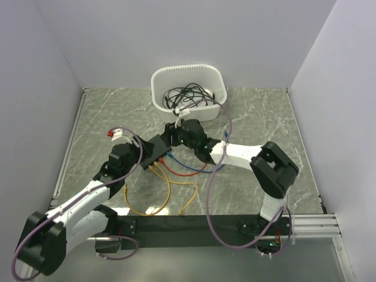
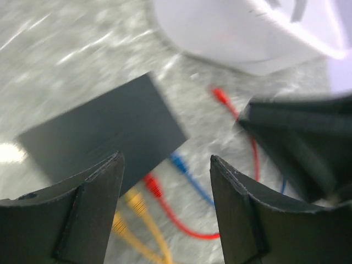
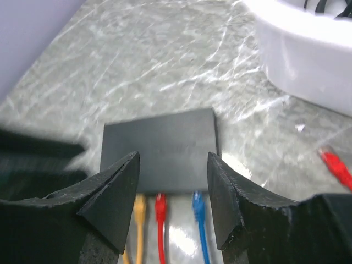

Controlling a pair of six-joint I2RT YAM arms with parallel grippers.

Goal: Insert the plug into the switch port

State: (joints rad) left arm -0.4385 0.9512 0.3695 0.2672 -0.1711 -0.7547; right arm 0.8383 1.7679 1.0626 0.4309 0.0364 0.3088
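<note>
Four plugs (image 3: pixel 160 204) sit at the switch port (image 3: pixel 165 191) row, black box (image 3: pixel 159 146) at bench (image 1: pixel 258 117) centre | left tool (image 2: pixel 166 165), right tool (image 3: pixel 171 165) released, empty | risk: snagged cable (image 1: pixel 185 170) unseats a plug or drags box.

Marble-look tbl (image 1: pixel 264 117): white tub (image 1: pixel 188 67) at back, black switch box (image 1: pixel 154 150) mid; yellow/red/blue cables (image 1: pixel 169 191) beside.

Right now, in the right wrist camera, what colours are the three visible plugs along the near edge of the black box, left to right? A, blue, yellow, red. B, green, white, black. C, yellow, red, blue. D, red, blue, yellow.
C: in the right wrist view a yellow plug, a red plug and a blue plug sit side by side against the near edge of the black box, in that order from the left.
</note>
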